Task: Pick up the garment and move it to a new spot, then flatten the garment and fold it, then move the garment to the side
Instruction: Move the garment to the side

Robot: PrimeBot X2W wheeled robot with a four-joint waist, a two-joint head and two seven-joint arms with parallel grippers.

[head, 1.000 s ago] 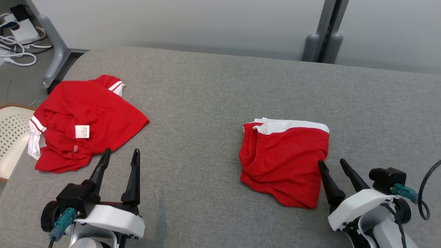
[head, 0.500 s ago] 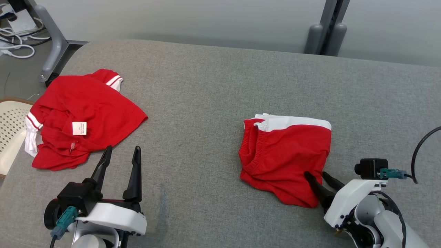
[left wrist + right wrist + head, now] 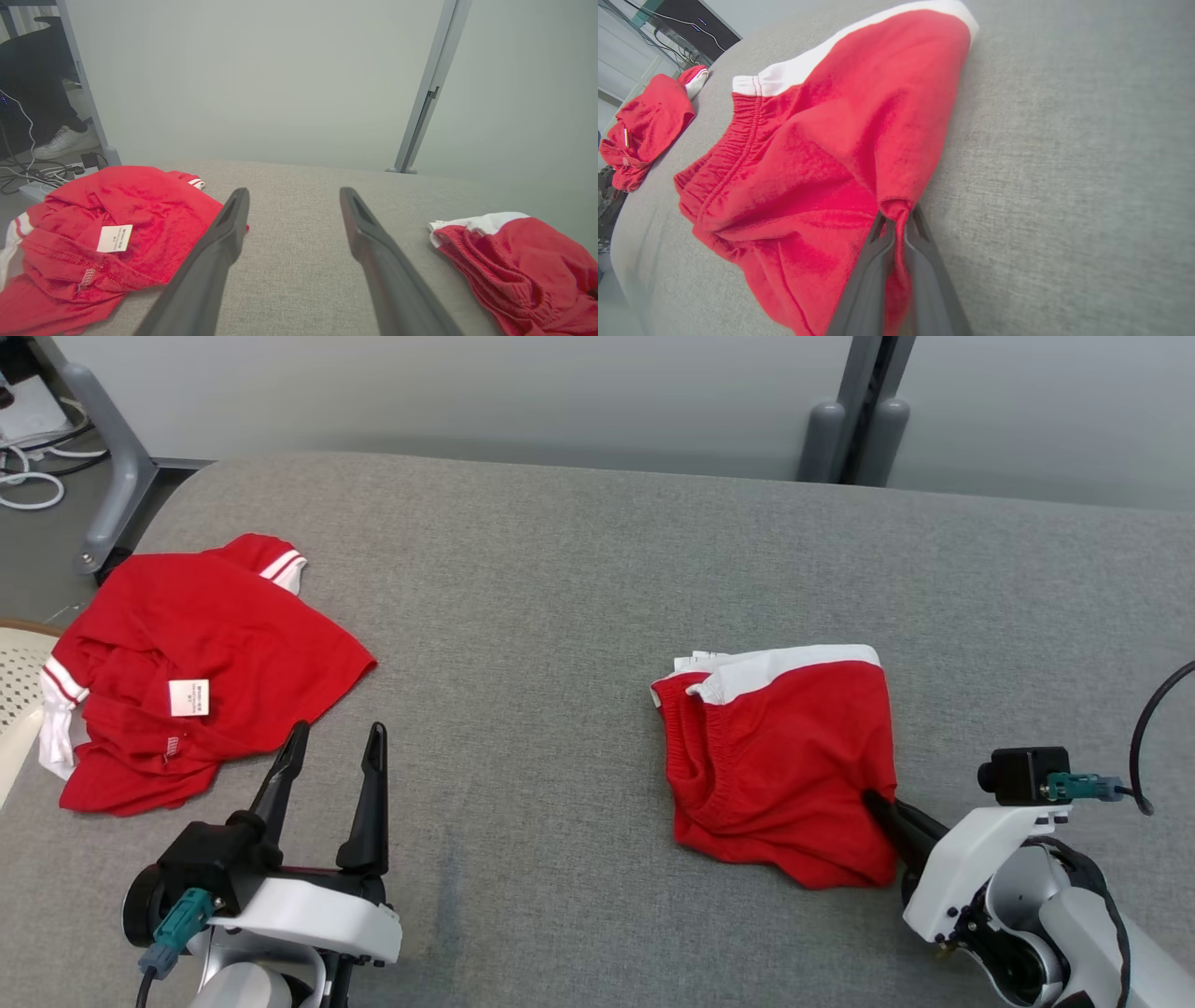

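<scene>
Red shorts [image 3: 775,756], right edge pinched by right gripper [image 3: 878,799], on grey pad [image 3: 560,569].

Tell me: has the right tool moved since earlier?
Yes. Against the red shorts, the right tool came down at their right edge and shut there.

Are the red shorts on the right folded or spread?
Folded: the red shorts lie doubled into a compact block, layers stacked at the waistband.
</scene>
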